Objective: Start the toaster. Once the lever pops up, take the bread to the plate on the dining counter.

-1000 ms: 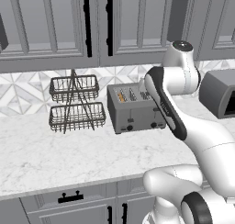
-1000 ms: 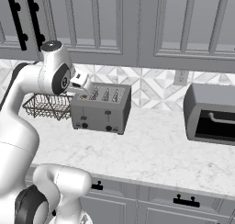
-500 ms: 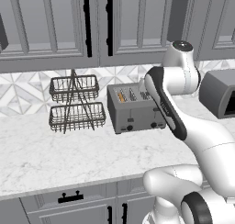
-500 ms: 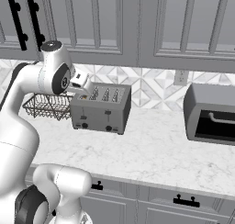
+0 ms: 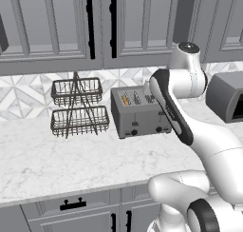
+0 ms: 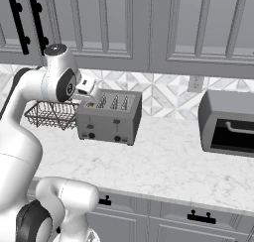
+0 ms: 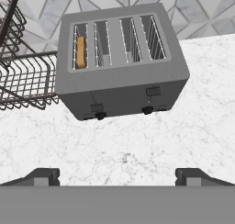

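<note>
Claw (image 7: 117, 175) with jaws spread wide, nothing between them, hanging above the desk (image 7: 137, 145) and looking down at the toaster front

Just ahead of the claw and below it: toaster (image 7: 121, 64), four slots on top, two small levers and two black knobs on the face toward the claw. Left lever (image 7: 97, 108) sits low on the front, right lever (image 7: 153, 91) a bit higher, so the left one looks pressed

Bread (image 7: 81, 52) stands in the slot farthest to the claw's left, top edge showing near the slot rim. Wire basket rack (image 7: 20, 76) just beside the toaster on that same side. Well off to the claw's right, dark oven box (image 6: 230, 122) on the same desk

Progress: early. Judging by the low left lever and bread in the slot, toaster start looks done; waiting for the pop, lifting the slice and carrying it to the plate all remain

Arm pose: upper link rises from the base, bends at the elbow (image 5: 189, 69) high near the wall cabinets, wrist folded down and forward so the hand (image 6: 85, 86) sits over the toaster's near top edge, tilted toward it
</note>
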